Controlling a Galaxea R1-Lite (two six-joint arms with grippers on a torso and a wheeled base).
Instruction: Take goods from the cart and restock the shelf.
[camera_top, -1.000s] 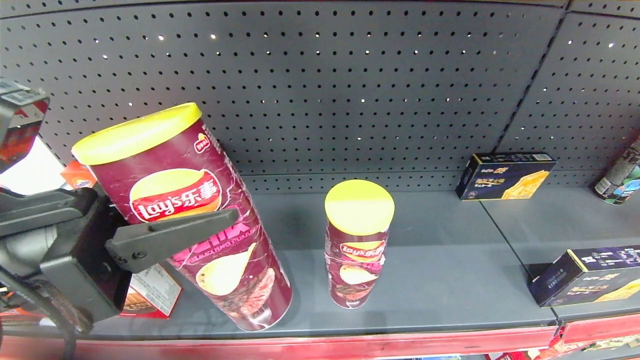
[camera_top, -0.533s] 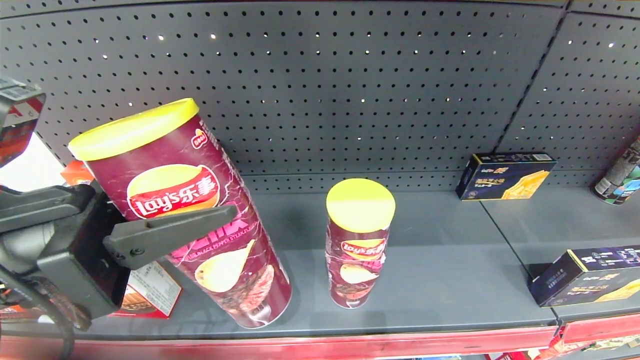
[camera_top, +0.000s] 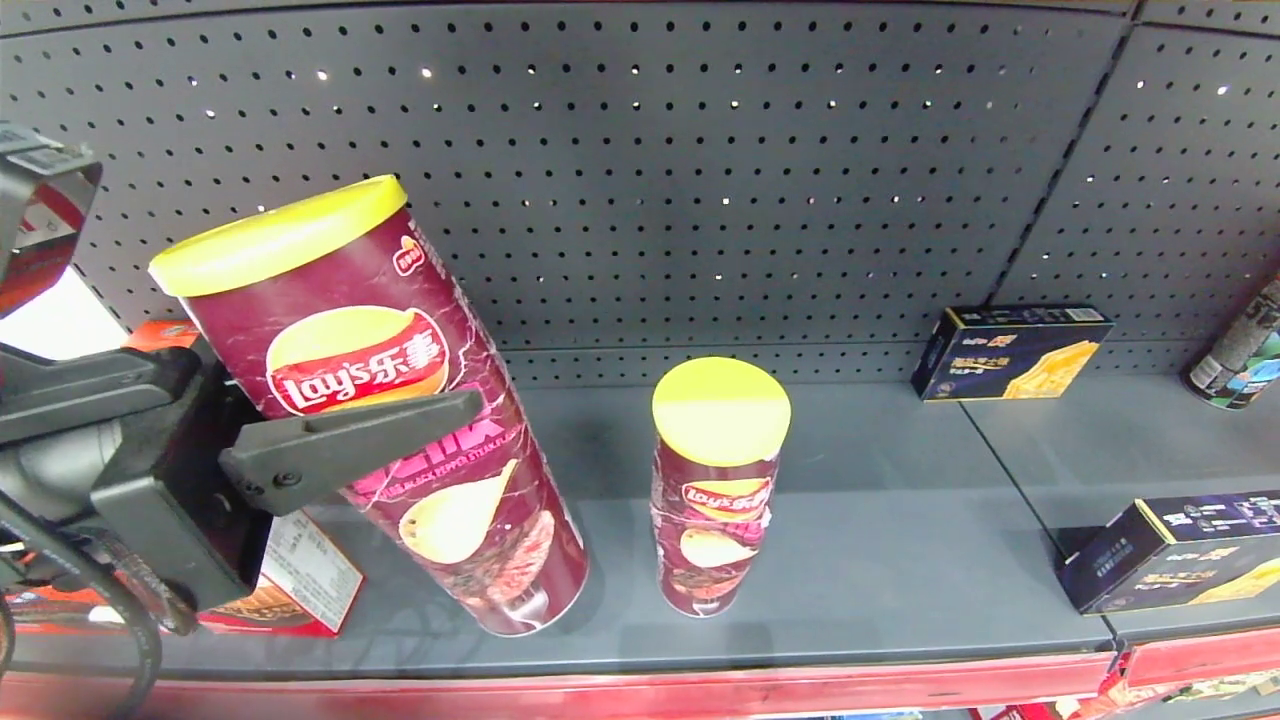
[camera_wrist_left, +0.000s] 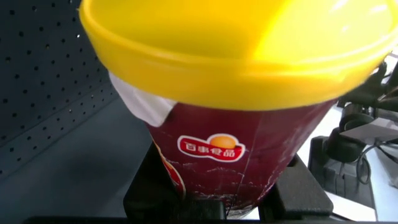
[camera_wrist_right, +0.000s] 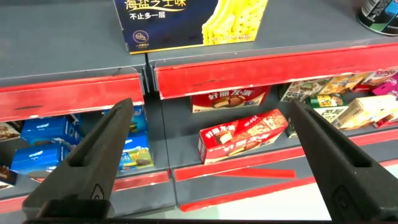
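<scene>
My left gripper is shut on a tall maroon chip can with a yellow lid, holding it tilted to the left, its base at or just above the grey shelf. The same can fills the left wrist view, its lid nearest the camera. Another can of the same kind stands upright on the shelf to the right of it. My right gripper is open with nothing between its fingers, in front of lower shelves.
A red box lies beside the held can at the shelf's left. Dark blue boxes sit at the back right and front right. A can is at the far right. Lower shelves hold a red snack box.
The left gripper has lifted the tall can slightly and shifted it right and toward the pegboard. The standing can and the boxes have stayed put.
</scene>
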